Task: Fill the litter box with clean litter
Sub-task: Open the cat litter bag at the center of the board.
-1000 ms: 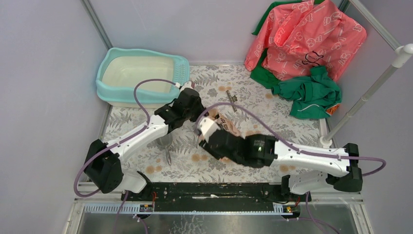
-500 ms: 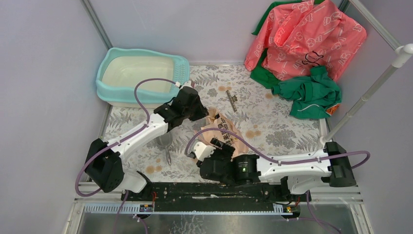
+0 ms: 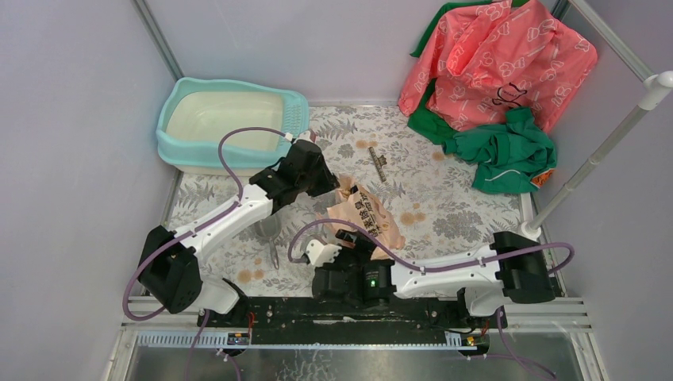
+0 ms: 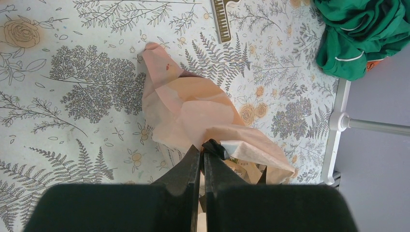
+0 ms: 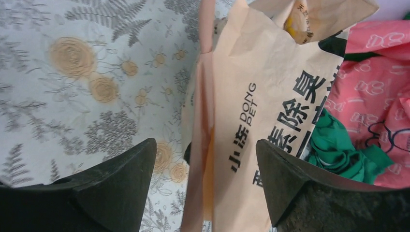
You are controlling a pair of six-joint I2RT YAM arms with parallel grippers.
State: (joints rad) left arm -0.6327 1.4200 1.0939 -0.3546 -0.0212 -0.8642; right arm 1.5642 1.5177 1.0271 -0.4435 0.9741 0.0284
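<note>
The turquoise litter box (image 3: 176,101) with its cream pan sits at the back left, and I see nothing in it. A peach paper bag (image 3: 367,216) with black print lies mid-table. My left gripper (image 3: 331,184) is shut on the bag's (image 4: 193,108) crumpled top edge, jaws (image 4: 203,151) pressed together. My right gripper (image 3: 343,240) is open near the bag's front end. The bag (image 5: 251,101) stands ahead of and between its spread fingers (image 5: 205,145), and neither pad touches it. The clean litter is hidden.
A grey scoop (image 3: 271,236) lies under the left arm. A ruler-like strip (image 3: 379,165) (image 4: 223,19) lies behind the bag. Pink printed fabric (image 3: 492,55) and green cloth (image 3: 508,151) are heaped at the back right. A white pole (image 3: 595,159) stands at the right.
My right gripper has come down lower by the bag and its jaws have widened. The left gripper keeps its hold in the same place.
</note>
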